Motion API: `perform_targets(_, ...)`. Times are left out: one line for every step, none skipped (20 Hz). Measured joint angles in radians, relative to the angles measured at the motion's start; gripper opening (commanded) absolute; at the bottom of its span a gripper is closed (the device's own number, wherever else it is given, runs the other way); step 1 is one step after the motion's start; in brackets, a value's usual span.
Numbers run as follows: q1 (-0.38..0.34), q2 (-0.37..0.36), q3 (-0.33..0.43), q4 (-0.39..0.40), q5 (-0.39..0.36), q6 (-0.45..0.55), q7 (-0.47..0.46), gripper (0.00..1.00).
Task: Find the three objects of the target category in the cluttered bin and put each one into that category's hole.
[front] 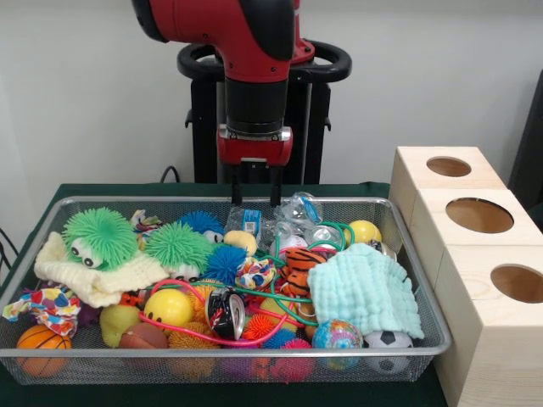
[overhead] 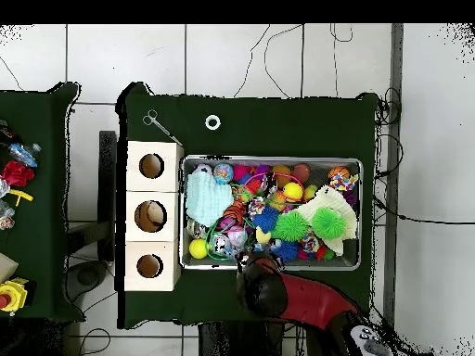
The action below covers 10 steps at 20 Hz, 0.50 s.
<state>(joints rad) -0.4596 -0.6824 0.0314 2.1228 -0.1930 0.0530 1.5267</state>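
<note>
Much of the silver wire-mesh bin (front: 422,315) is layered clutter, so its lower contents are hidden. A pale mint knitted cloth (front: 365,288) covers whatever lies under the right part, and a cream knitted cloth (front: 93,275) covers the left, with a green spiky rubber ball with googly eyes (front: 99,236) sitting on it. Most of a black-and-white mini football (front: 389,341) shows below the mint cloth. The clear plastic items (front: 299,220) near the far rim are hard to identify. A second green spiky ball (front: 177,245) and a blue spiky ball (front: 225,262) lie mid-bin; a yellow smiley ball (front: 168,307) and an orange mini basketball (front: 41,339) sit toward the near rim.

From overhead the red and black arm covers the tool entirely.

The black two-finger gripper (front: 254,202) hangs at the far rim of the bin, just above a small blue-labelled packet (front: 249,220). Its two fingers (front: 237,188) stand parallel with a clear gap between them; nothing sits in that gap. Whether the tips touch the packet cannot be made out.

Which category is the target cannot be told from the views; every toy seen on the bin's table lies inside the bin. Three pale wooden boxes, each with a round hole on top (front: 478,215), stand in a row touching the bin's right side.
</note>
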Motion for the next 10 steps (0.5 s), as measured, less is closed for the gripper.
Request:
perform_targets(0.006,0.008,-0.008,0.016,0.014,-0.025,0.0,1.0)
perform_targets(0.007,0.011,-0.01,0.022,0.019,-0.035,0.0,1.0)
perform_targets(0.01,0.018,-0.014,0.034,0.029,-0.056,0.0,1.0)
perform_targets(0.012,0.023,-0.015,0.041,0.035,-0.07,0.0,1.0)
perform_targets(0.013,0.033,-0.017,0.053,0.046,-0.094,0.0,1.0)
perform_targets(0.013,0.039,-0.017,0.06,0.053,-0.108,0.0,1.0)
perform_targets(0.013,0.047,-0.017,0.07,0.064,-0.128,0.001,1.0)
perform_targets(0.013,0.051,-0.017,0.075,0.07,-0.137,0.002,1.0)
perform_targets(0.013,0.061,-0.017,0.087,0.084,-0.158,0.006,1.0)
perform_targets(0.013,0.069,-0.017,0.097,0.099,-0.179,0.011,1.0)
